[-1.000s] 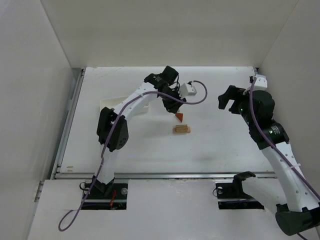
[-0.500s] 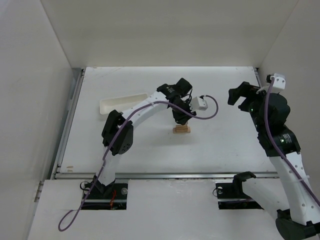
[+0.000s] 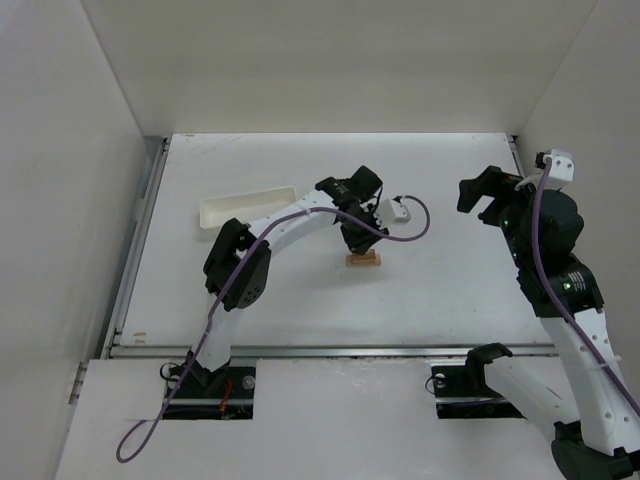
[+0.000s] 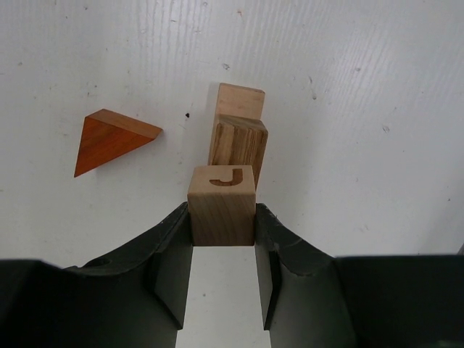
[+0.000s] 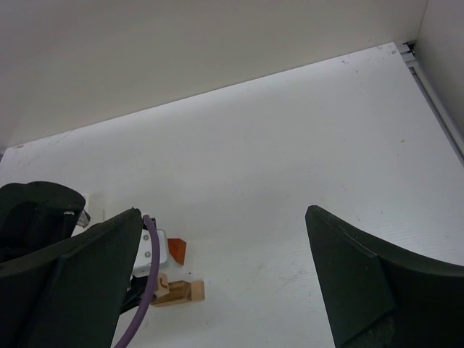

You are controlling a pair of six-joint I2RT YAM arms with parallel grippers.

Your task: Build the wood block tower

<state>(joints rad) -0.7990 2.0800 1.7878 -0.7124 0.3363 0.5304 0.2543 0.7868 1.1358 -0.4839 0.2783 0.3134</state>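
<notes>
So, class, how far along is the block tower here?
Done: two tan blocks sit together. In hand: the left gripper holds the J cube just by them. Left: place it, then the wedge, lying apart. The right gripper hangs open.

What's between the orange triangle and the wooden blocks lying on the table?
Nothing but bare white table. The left wrist view shows the orange triangle and the wooden blocks lying apart, with a gap between them.

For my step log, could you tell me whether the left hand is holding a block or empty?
Holding: the left hand clamps the lettered block between its fingers.
</notes>
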